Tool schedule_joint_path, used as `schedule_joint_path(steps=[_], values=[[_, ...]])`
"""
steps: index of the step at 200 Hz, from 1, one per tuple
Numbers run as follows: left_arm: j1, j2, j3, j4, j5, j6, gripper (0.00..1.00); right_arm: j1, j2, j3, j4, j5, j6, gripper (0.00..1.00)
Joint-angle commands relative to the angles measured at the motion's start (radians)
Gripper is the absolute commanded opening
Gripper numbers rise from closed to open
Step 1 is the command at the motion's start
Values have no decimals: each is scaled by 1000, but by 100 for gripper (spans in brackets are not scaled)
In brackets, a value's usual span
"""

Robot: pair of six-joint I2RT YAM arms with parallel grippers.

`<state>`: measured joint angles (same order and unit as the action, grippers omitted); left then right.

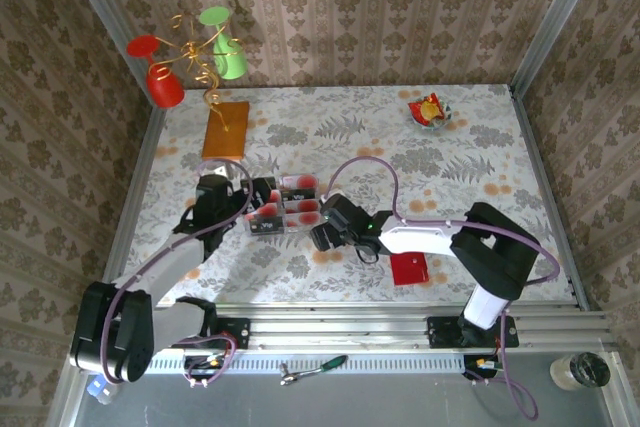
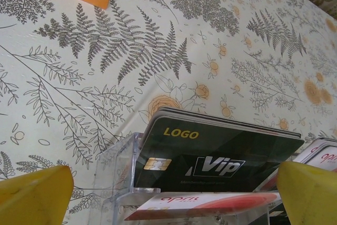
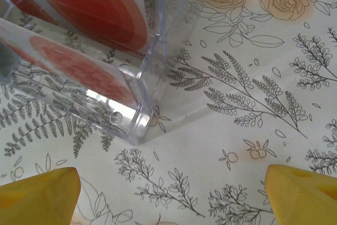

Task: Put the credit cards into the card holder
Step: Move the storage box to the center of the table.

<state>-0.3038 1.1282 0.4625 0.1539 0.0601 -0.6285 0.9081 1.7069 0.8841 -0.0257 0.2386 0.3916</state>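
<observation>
From above I see the credit cards (image 1: pixel 292 203) standing in a clear rack (image 1: pixel 262 225) between my left gripper (image 1: pixel 258 195) and right gripper (image 1: pixel 322 229). The card holder (image 1: pixel 408 268) lies to the right of the right one. Left wrist: jaws wide, empty, cards straight ahead. Right wrist: likewise wide and empty, rack corner ahead-left.

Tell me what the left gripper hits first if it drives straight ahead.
Probably the clear plastic rack: the left gripper, jaws open, points right at its near edge, where a pale red-marked card sits in front of the dark Vip card. How close is hard to judge.
</observation>
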Motion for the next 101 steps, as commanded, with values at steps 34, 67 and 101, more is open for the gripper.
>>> schedule_joint_path(steps=[34, 67, 101], values=[[-23, 56, 65, 67, 31, 28, 100, -20, 61, 52, 9, 85, -13, 93], [-38, 123, 108, 77, 47, 47, 100, -64, 62, 52, 11, 85, -13, 93], [-71, 197, 154, 115, 42, 40, 100, -101, 58, 47, 13, 88, -13, 93]])
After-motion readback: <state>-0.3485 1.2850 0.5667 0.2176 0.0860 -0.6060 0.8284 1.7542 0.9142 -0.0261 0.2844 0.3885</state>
